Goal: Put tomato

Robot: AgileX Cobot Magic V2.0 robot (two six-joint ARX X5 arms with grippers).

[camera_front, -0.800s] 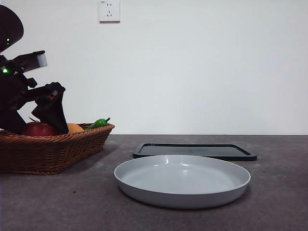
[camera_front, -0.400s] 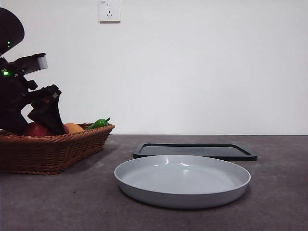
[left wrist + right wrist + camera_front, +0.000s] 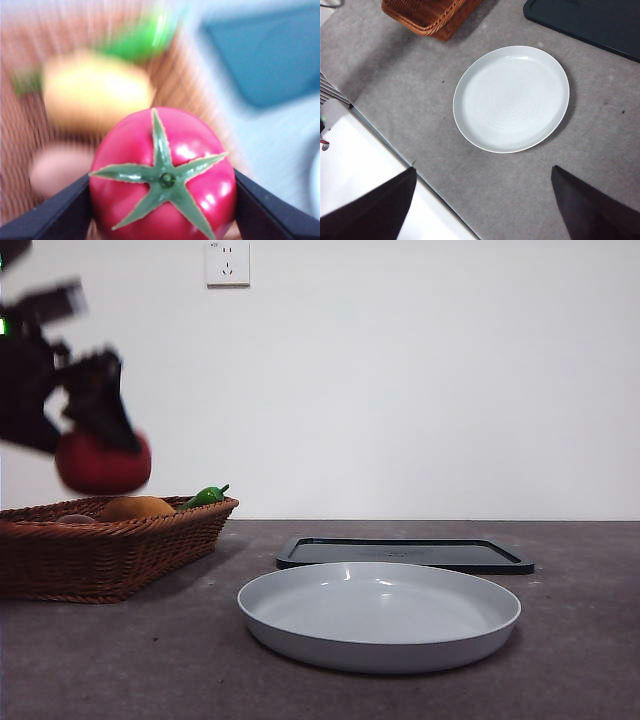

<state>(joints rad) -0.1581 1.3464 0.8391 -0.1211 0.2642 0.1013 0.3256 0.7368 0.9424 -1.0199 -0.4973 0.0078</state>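
Left gripper (image 3: 162, 200) jaws clamp the tomato (image 3: 103, 462) at its sides, above the basket (image 3: 110, 545), 9 o'clock of the plate (image 3: 380, 615). Glossy, probably soft: grip gently. Right gripper (image 3: 482, 200) jaws wide.

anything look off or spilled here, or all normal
Nothing stands out. The left gripper holds the tomato in the air above the wicker basket, which sits upright with the orange fruit and green chili inside. The grey plate and dark tray lie flat, nothing spilled.
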